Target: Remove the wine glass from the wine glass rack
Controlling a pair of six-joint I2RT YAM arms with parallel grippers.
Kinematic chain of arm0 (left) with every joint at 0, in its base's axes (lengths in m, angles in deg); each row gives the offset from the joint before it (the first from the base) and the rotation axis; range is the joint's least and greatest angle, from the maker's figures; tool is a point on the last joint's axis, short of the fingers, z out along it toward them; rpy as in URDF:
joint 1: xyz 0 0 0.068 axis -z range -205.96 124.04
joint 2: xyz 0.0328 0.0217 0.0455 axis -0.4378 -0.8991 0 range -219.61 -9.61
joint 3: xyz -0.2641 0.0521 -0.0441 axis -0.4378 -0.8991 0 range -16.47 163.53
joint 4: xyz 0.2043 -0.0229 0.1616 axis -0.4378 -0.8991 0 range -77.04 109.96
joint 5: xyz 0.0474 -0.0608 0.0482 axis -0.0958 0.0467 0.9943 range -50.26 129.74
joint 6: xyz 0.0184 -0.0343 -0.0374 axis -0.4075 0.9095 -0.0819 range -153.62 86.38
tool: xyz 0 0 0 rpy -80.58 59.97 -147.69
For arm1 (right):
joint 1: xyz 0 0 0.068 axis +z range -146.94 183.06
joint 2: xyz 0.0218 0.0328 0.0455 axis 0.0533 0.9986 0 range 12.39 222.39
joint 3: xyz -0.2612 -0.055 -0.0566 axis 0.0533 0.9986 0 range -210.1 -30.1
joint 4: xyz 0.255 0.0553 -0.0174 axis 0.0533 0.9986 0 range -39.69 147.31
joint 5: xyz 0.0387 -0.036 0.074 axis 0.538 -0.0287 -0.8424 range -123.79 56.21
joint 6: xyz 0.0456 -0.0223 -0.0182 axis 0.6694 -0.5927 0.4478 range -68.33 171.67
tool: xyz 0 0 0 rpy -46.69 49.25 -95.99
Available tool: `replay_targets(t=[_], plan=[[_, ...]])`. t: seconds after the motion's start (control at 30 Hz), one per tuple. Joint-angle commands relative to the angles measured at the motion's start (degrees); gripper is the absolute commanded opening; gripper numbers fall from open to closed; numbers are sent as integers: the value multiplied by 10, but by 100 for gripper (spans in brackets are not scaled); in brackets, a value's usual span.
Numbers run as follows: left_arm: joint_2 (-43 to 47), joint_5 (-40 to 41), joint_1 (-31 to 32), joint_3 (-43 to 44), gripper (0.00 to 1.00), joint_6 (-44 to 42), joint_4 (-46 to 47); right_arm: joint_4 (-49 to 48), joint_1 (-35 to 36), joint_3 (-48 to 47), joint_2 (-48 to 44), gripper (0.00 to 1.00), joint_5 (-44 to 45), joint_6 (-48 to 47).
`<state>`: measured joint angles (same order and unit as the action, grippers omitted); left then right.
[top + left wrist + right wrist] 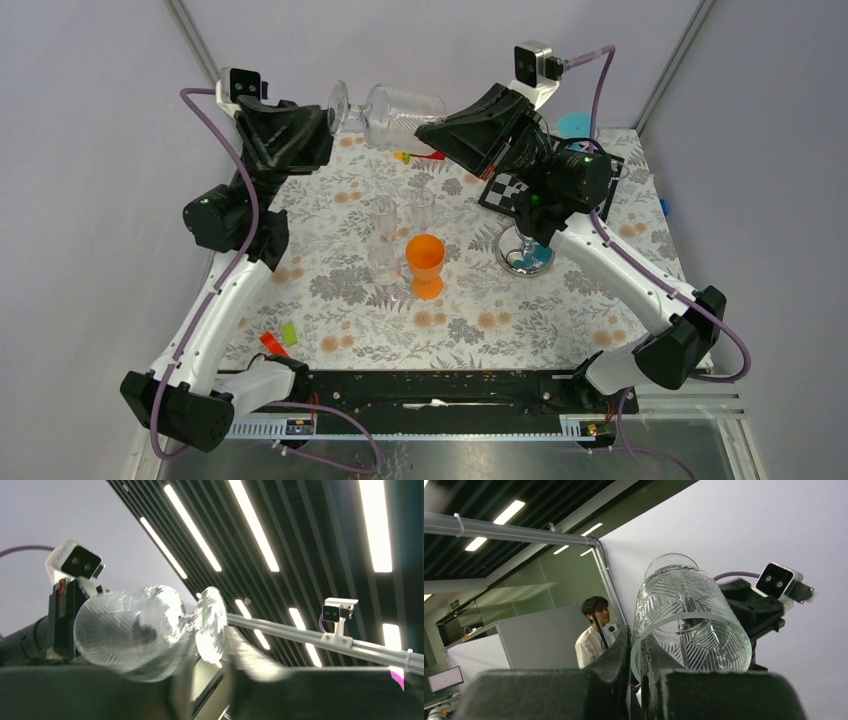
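Right fingers (pixel 616 652) pinch the rim of the wine glass (pixel 689 615), held sideways above the table (pixel 340 300). Left fingers (pixel 247 660) flank its foot; I cannot tell if they grip.

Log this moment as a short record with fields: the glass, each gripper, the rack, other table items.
wine glass: off the rack, held on its side in the air between both arms
left gripper: fingers either side of the glass's foot, can't tell if they grip
right gripper: shut on the bowl's rim
wine glass rack: on the table, partly hidden by the right arm
also on table: orange cup, clear glasses, checkered board
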<state>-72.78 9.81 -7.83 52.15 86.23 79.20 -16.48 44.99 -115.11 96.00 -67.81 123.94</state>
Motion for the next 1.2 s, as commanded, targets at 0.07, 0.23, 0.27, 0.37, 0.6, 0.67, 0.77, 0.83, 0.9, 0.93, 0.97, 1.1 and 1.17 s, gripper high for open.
replay_targets(t=[0.07, 0.23, 0.27, 0.37, 0.6, 0.67, 0.77, 0.83, 0.9, 0.93, 0.97, 1.1, 1.17], plan=[[24, 3, -6, 63, 59, -80, -34, -46, -2, -18, -22, 0, -2, -5], [78, -7, -6, 36, 80, -253, -179, 54, -2, -9, -64, 0, 35, -95], [88, -8, -6, 29, 83, -305, -211, 92, -2, -7, -74, 0, 49, -119], [110, -5, -6, 12, 86, -443, -334, 231, -2, -17, -97, 0, 92, -198], [162, 329, -6, 24, 86, -832, -729, 591, 21, -110, -113, 0, 217, -366], [160, 406, -6, 32, 87, -891, -783, 671, 26, -143, -96, 0, 232, -385], [154, 467, -6, 39, 87, -946, -836, 801, 46, -205, -56, 0, 248, -424], [155, 501, -6, 38, 88, -964, -861, 872, 64, -249, -18, 0, 259, -453], [157, 539, -6, 41, 88, -973, -886, 934, 89, -301, 21, 0, 271, -476], [159, 563, -6, 43, 88, -978, -897, 963, 100, -327, 42, 0, 281, -487], [161, 588, -6, 45, 88, -982, -907, 990, 115, -352, 65, 0, 293, -498], [177, 656, -6, 47, 88, -1005, -922, 1111, 176, -487, 165, 0, 336, -548], [184, 663, -7, 50, 89, -1007, -923, 1176, 198, -557, 221, 0, 353, -556]])
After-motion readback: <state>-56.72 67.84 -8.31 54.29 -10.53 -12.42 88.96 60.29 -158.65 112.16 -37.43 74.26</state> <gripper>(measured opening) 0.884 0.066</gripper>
